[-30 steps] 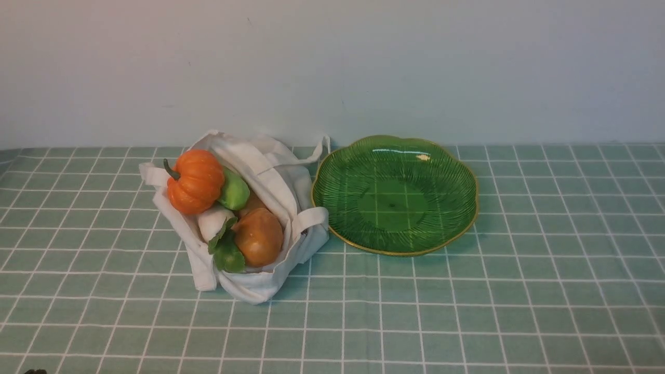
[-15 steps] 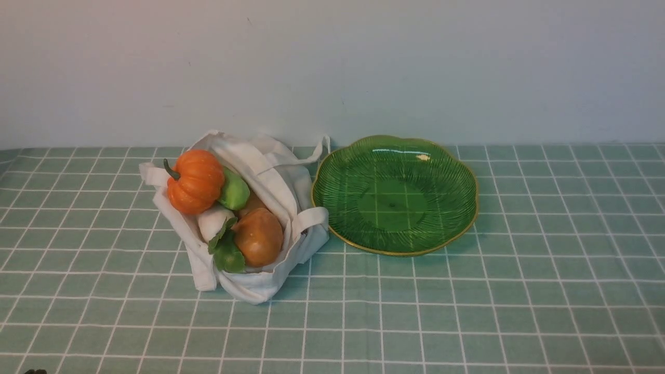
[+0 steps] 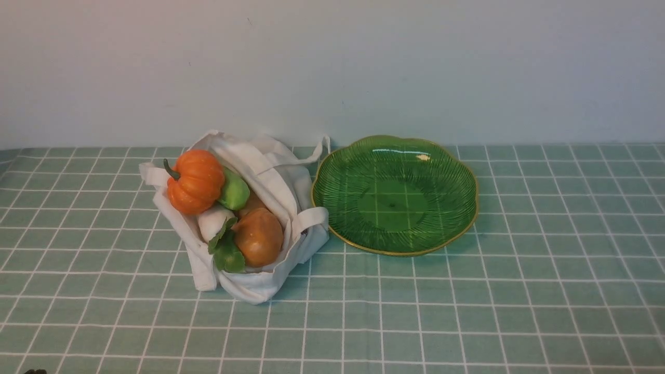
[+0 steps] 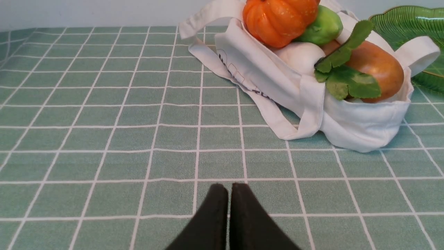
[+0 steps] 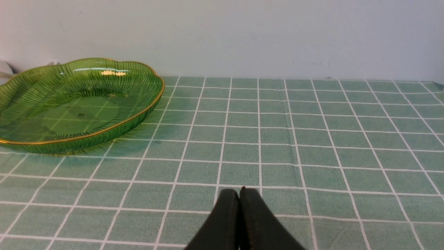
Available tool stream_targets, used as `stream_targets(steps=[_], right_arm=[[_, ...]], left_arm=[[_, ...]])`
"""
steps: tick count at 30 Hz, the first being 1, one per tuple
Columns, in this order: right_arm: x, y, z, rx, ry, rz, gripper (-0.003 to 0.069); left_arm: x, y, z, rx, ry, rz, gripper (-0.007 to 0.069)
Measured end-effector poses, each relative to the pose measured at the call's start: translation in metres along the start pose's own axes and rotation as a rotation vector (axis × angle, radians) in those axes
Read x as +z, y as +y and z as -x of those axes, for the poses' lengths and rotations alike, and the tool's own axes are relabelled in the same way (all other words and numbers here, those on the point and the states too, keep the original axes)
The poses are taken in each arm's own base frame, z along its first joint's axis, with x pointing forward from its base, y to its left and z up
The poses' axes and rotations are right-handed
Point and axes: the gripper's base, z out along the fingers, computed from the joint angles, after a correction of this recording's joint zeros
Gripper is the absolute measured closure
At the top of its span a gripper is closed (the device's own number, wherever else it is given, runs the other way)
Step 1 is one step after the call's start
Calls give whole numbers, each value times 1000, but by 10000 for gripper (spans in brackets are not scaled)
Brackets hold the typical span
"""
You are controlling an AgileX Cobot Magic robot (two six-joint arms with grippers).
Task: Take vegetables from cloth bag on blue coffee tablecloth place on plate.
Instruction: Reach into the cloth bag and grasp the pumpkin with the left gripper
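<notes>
Nearest the cameras, the left gripper (image 4: pixel 229 189) has its two black fingers pressed together with no gap between them; it holds nothing and hangs over the tablecloth (image 3: pixel 467 311), well short of the cloth bag (image 3: pixel 260 285). The right gripper (image 5: pixel 239 192) is likewise closed on nothing, over bare grid cloth near the plate (image 3: pixel 395 202). In the front view the tablecloth fills the lower half of the frame. The cloth bag lies left of centre, slumped on the cloth with its mouth open, and all five vegetables sit inside it. The potato (image 3: pixel 258 236) is closest, at the lower edge of the opening. The radish (image 3: pixel 213 221) lies just to its left, and the green leaves (image 3: pixel 228 254) rest against the potato. Behind these, the pumpkin (image 3: pixel 195 182) tops the pile at its upper left, with the green oval vegetable (image 3: pixel 234 189) touching its right side. The plate stands right of the bag, at centre frame, its gold rim just beside a loop handle (image 3: pixel 311 218); contact cannot be confirmed. A pale wall (image 3: pixel 332 67) spans the upper frame.
</notes>
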Motion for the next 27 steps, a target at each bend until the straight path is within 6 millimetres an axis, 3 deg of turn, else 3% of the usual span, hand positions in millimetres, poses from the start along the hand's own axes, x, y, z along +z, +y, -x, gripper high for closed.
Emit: stream_targets(steps=[11,17,22,26,27], right_arm=[[0,0,0,0,0,0,673],[0,0,0,0,0,0,673],[0,0,0,0,0,0,673],[0,0,0,0,0,0,673],[0,0,0,0,0,0,673]], left_arm=[[0,0,0,9,0,2,629],[0,4,0,197,0,48,629],[0,6,1,239,0,63,629],[0,1,3,16,-33,9,629],[0,-4,5,-240,-52,-53,629]])
